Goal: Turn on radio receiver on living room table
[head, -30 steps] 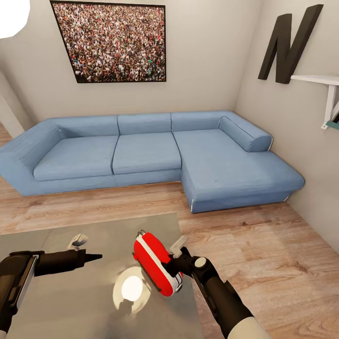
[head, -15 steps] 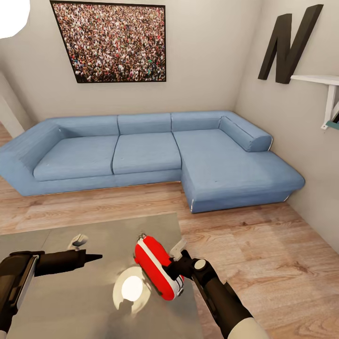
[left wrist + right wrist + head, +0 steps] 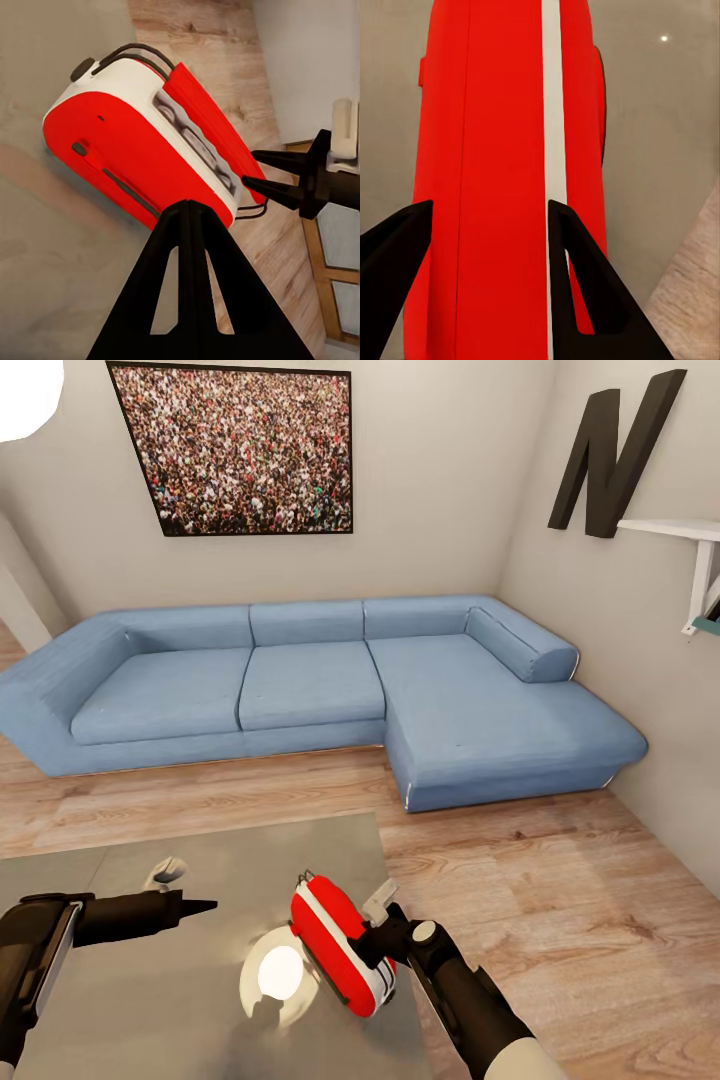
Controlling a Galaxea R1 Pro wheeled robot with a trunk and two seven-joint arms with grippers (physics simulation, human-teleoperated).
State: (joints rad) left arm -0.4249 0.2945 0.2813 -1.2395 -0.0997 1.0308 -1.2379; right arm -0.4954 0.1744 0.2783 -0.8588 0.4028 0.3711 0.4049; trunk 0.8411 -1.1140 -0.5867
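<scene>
**A:** How far along is the job?

**B:** Reaching is done, by the look of it. The right gripper (image 3: 372, 932) is at the radio receiver (image 3: 338, 946), its two fingers (image 3: 581, 289) spread wide with the red body between them. The pads hold the casing.

**A:** And where is the receiver exactly?

**B:** Straight ahead of that gripper, held tilted above the table (image 3: 120, 880), close to the table's right edge. The left wrist view shows it leaning, its handle and a dark knob at the end away from the right fingers.

**A:** Is it switched on?

**B:** Nothing shows that: no light, no visible change. I judge the switching step is what is left.

**A:** The other arm?

**B:** The left gripper (image 3: 195, 907) hangs above the table, well apart from the receiver, its fingers (image 3: 191, 225) closed to a single tip and holding nothing.

**A:** Beyond the hands?

**B:** Wood floor past the table, then the blue sofa (image 3: 310, 685), the crowd photo (image 3: 235, 450) and the black letter N (image 3: 612, 452) on the walls: this is the living room.
</scene>
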